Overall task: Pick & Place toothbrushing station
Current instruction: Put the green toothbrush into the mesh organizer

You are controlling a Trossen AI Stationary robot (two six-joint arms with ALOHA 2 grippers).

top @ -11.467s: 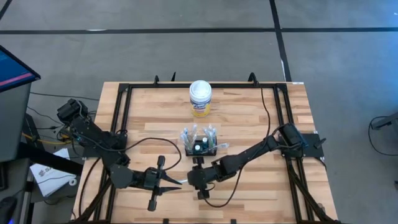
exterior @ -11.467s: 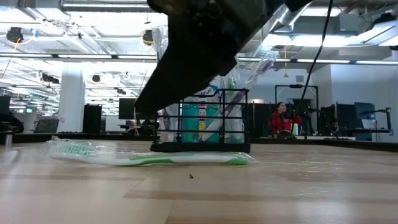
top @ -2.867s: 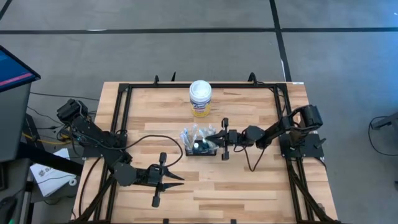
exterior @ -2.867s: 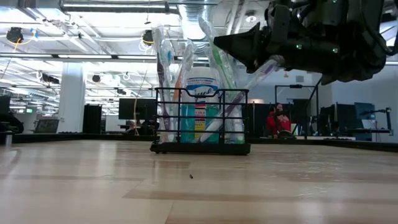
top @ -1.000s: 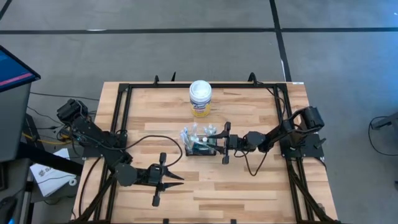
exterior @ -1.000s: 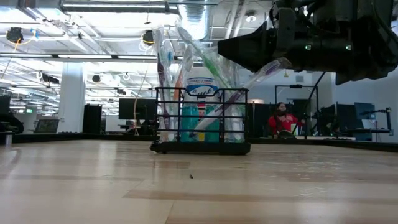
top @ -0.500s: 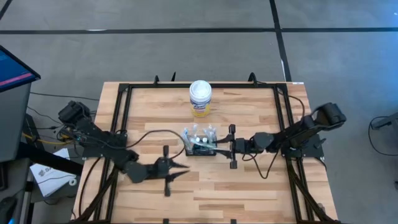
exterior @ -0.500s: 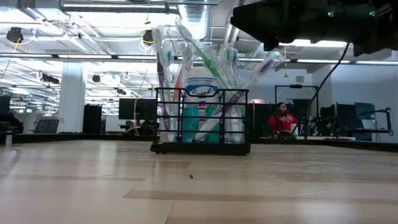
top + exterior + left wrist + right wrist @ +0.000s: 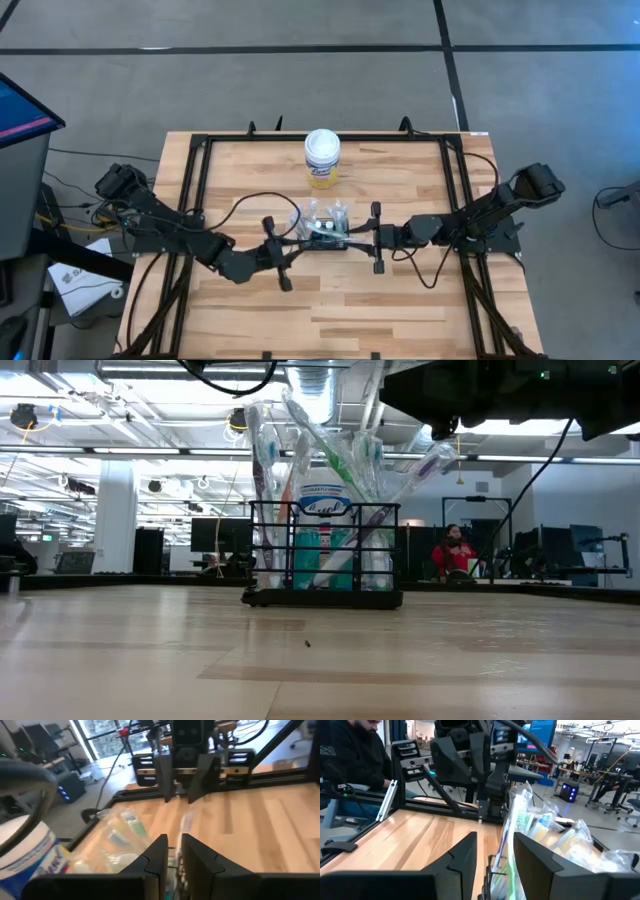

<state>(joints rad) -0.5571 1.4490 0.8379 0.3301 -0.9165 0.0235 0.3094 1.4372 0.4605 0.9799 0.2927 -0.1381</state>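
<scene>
The toothbrushing station (image 9: 322, 238), a small black wire caddy holding wrapped toothbrushes and two white-capped teal bottles, rests on its base (image 9: 320, 598) at the table's middle. My left gripper (image 9: 296, 244) is at the caddy's left end, pointing right. Its fingers stand a narrow gap apart (image 9: 173, 842), with the caddy's end wire (image 9: 173, 855) showing in the gap. My right gripper (image 9: 352, 237) is at the caddy's right end, pointing left and open (image 9: 495, 845). Its fingers stand on either side of a wrapped toothbrush (image 9: 491, 870) without touching it.
A white-lidded, yellow-labelled round canister (image 9: 322, 157) stands behind the caddy toward the far edge. A black frame (image 9: 200, 160) runs along the table's edges. A person in red (image 9: 455, 550) sits far behind, and another in a dark hoodie (image 9: 345, 755) sits beyond the table's left side.
My left gripper has swung from the near left of the table toward the far right, up to the caddy's left end. My right gripper has drawn back a little toward the table's right edge, up from the caddy's near side to its right end. The caddy has stayed put.
</scene>
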